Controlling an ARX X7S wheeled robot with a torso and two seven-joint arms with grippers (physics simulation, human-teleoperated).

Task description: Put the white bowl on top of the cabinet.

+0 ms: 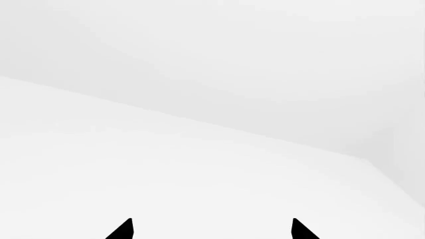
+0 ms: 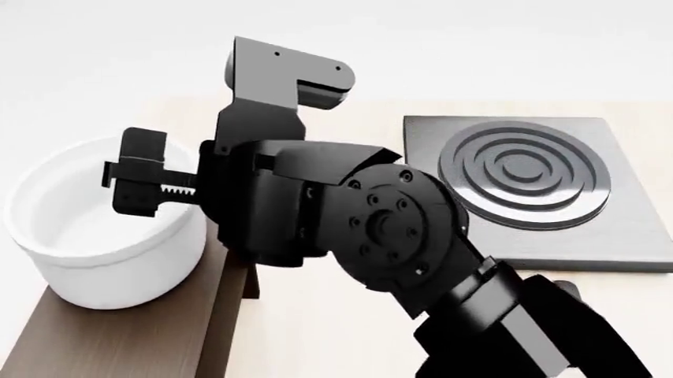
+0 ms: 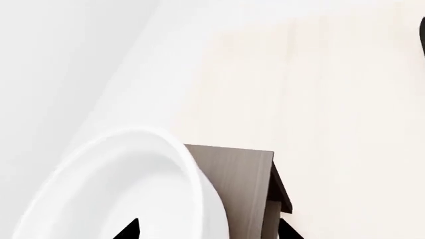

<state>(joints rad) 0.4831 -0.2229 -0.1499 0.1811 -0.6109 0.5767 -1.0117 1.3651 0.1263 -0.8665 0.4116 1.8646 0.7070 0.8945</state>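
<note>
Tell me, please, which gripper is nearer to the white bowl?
The right. The right gripper is at the white bowl, at the rim, over the cabinet. The left gripper faces only blank white surfaces; no bowl is in its view.

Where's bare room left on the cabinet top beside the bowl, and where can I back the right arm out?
The white bowl fills the cabinet top's far end; bare wood shows along its right edge and near the bowl's base. Light tabletop between the cabinet and the grey stove plate is bare, though the right gripper and its arm crowd that gap, over the bowl's rim.
</note>
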